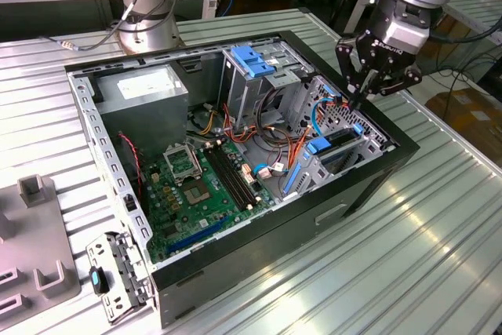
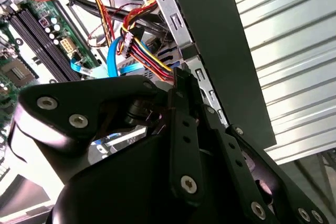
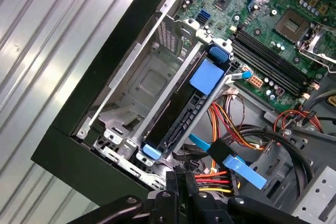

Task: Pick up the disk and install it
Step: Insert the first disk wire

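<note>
Ribbed metal counter [image 1: 439, 256] supports an open computer case [image 1: 235, 264] lying on its side. Within the case, the green motherboard [image 1: 196, 186] occupies the floor. Beside the motherboard, the disk [image 3: 181, 116] with blue carrier frame sits in the drive bay at the case's corner. Above that corner hovers the pincer [image 1: 357, 100], fingers drawn narrow, gripping a power cable.

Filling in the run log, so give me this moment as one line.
end effector: shut, holding power cable, above bay | disk: seated in bay | case: open
</note>
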Robot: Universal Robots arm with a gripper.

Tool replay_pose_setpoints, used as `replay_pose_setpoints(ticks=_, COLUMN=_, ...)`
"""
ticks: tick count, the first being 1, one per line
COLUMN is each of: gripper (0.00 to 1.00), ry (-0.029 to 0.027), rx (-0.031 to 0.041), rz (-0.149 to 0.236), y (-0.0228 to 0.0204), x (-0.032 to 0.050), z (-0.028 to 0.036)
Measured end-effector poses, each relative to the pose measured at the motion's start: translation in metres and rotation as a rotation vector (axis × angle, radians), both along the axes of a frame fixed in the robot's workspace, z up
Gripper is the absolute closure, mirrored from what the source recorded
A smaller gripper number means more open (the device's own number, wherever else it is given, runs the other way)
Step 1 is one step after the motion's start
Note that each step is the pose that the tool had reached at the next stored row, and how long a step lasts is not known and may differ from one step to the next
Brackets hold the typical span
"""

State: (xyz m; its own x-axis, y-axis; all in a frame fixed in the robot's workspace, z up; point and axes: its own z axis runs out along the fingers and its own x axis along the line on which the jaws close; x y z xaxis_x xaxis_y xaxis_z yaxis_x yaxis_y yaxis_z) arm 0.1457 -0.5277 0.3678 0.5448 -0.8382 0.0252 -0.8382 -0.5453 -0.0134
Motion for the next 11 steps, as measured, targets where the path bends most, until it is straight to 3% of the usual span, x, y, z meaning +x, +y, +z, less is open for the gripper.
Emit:
replay_pose_setpoints(ticks=6, gripper=0.83, ry=0.0, rx=-0.0001, rz=-0.113, y=0.0, x=0.0, z=0.0)
replay_pose_setpoints(ticks=11, gripper=0.83, ry=0.0, rx=-0.0001, rz=-0.244, y=0.0, x=0.0, z=-0.0002)
